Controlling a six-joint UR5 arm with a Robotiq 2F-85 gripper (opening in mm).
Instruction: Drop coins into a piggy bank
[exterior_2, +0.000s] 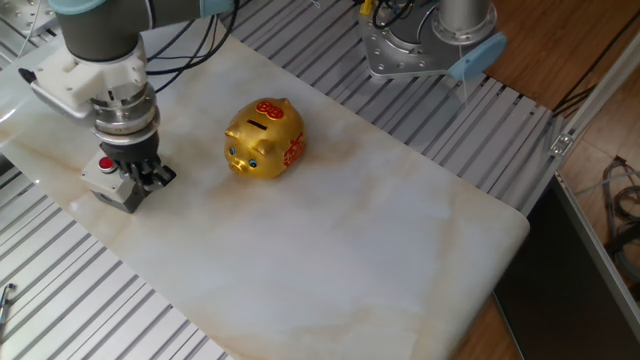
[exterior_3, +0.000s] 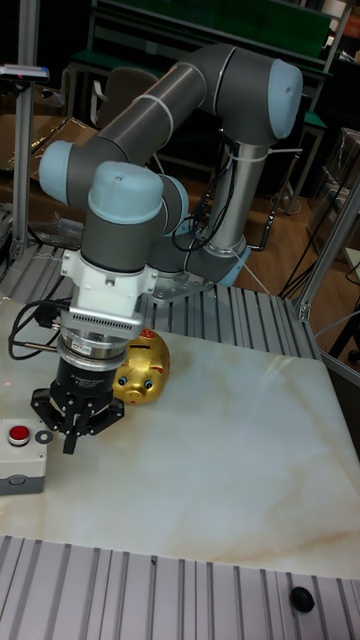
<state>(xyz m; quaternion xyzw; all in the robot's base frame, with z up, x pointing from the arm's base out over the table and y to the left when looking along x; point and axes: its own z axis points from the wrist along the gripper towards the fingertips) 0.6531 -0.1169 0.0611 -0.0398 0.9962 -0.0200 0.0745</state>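
Observation:
The gold piggy bank (exterior_2: 265, 138) stands on the marble slab with red patterns on its back and side and its top slot facing up. In the tall fixed view the piggy bank (exterior_3: 148, 367) is partly hidden behind the wrist. My gripper (exterior_2: 146, 174) points down to the pig's left, at the right edge of the grey box. Its fingers look shut in the tall fixed view too, gripper (exterior_3: 70, 438), and I see nothing between them. A small dark ring (exterior_3: 43, 437) lies on the box top; whether it is a coin is unclear. No other coins show.
The grey box (exterior_2: 118, 185) with a red button (exterior_3: 18, 433) sits near the slab's left edge. Ribbed aluminium rails surround the marble slab (exterior_2: 380, 230). The arm's base (exterior_2: 415, 45) is mounted at the back right, with cables behind.

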